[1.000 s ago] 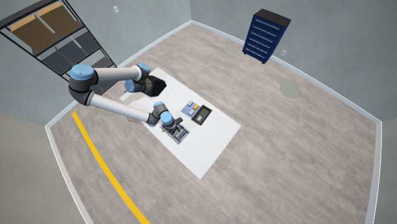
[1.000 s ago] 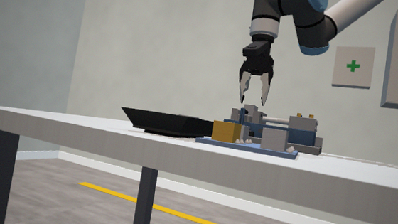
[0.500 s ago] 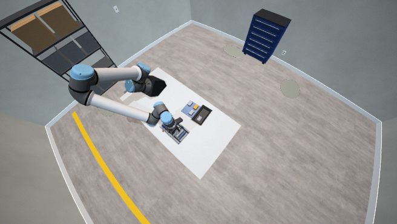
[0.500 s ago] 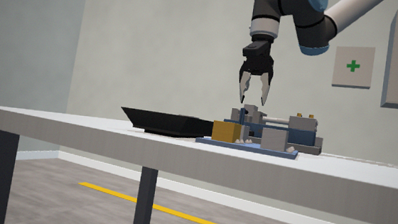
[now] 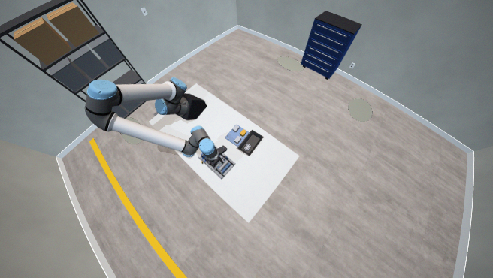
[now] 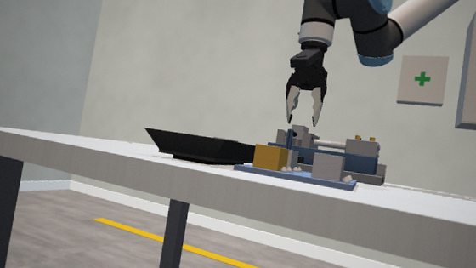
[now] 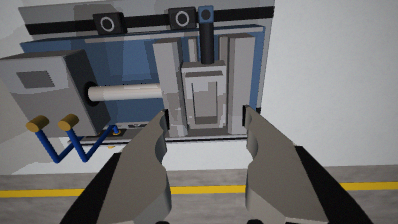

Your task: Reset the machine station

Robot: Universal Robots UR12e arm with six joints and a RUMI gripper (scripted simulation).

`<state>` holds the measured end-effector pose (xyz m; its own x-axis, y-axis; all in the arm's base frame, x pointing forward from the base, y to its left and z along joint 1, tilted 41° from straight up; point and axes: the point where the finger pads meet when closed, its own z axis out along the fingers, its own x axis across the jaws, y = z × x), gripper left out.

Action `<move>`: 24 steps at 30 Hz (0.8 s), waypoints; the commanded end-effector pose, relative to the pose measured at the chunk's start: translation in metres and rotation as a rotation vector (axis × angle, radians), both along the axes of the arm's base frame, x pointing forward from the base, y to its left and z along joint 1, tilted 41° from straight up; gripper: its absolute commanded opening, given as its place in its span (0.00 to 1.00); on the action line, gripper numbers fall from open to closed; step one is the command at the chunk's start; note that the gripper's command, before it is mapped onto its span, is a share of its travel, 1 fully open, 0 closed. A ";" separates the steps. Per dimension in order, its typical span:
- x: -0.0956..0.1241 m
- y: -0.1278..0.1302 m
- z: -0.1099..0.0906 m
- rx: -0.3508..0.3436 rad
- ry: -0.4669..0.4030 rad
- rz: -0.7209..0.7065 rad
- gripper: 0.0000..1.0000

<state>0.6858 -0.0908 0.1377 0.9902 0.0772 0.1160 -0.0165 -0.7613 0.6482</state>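
Lengthwise along jaws, pocketed part (image 6: 300,132) (image 7: 205,100)

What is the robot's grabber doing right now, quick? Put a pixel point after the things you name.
The end effector (image 5: 218,162) (image 6: 301,122) (image 7: 205,108) is partly open, holding nothing, above the vise (image 5: 226,167) (image 6: 361,164) (image 7: 242,80).

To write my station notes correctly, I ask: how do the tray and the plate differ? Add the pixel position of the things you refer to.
The tray (image 5: 255,139) (image 6: 196,147) is black, while the plate (image 5: 230,135) (image 6: 291,176) is blue.
The tray has raised, sloping walls; the plate is flat, with short pins.
The tray holds one block (image 5: 247,146), the plate three blocks (image 5: 243,132) (image 6: 271,158).
Both sit on the table (image 5: 263,176) (image 6: 84,153) (image 7: 325,100).
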 end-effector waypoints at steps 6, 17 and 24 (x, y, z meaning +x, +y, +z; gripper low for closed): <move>0.001 -0.001 -0.001 0.000 -0.001 0.000 0.40; 0.001 -0.003 -0.004 0.000 -0.001 0.000 0.40; 0.001 -0.004 -0.005 0.000 -0.001 0.000 0.40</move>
